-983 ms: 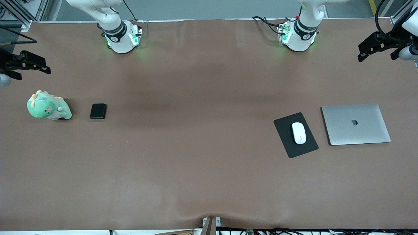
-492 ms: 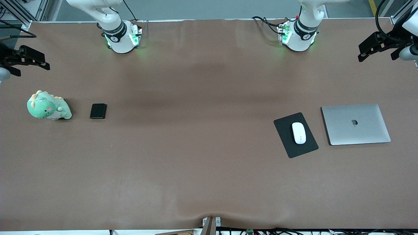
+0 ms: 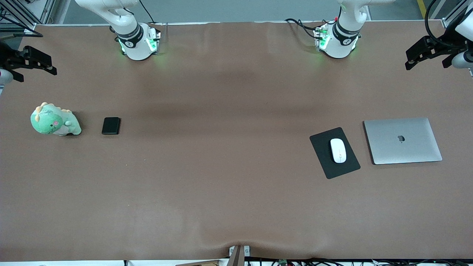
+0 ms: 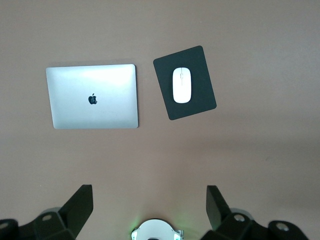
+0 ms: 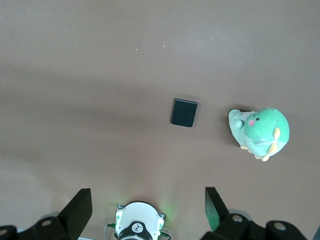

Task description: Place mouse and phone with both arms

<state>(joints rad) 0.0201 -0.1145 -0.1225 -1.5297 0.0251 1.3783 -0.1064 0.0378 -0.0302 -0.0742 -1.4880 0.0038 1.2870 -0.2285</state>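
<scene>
The white mouse (image 3: 338,150) (image 4: 181,85) lies on a black pad (image 3: 320,143) (image 4: 201,60) toward the left arm's end of the table. The small black phone (image 3: 111,125) (image 5: 184,112) lies flat toward the right arm's end, beside a green plush toy. My left gripper (image 3: 409,59) (image 4: 149,192) hangs high over the table's edge at its own end, open and empty. Just as high over the opposite end, my right gripper (image 3: 44,65) (image 5: 148,195) is also open and holds nothing. Both are well clear of the mouse and the phone.
A closed silver laptop (image 3: 402,140) (image 4: 93,96) lies beside the pad, closer to the table's end. The green plush dinosaur (image 3: 54,120) (image 5: 260,131) sits beside the phone, closer to that end. The two green-lit arm bases (image 3: 138,42) (image 3: 336,40) stand along the robots' edge.
My right gripper has drifted a little toward the robots' edge of the table. The left gripper, mouse and phone have not moved.
</scene>
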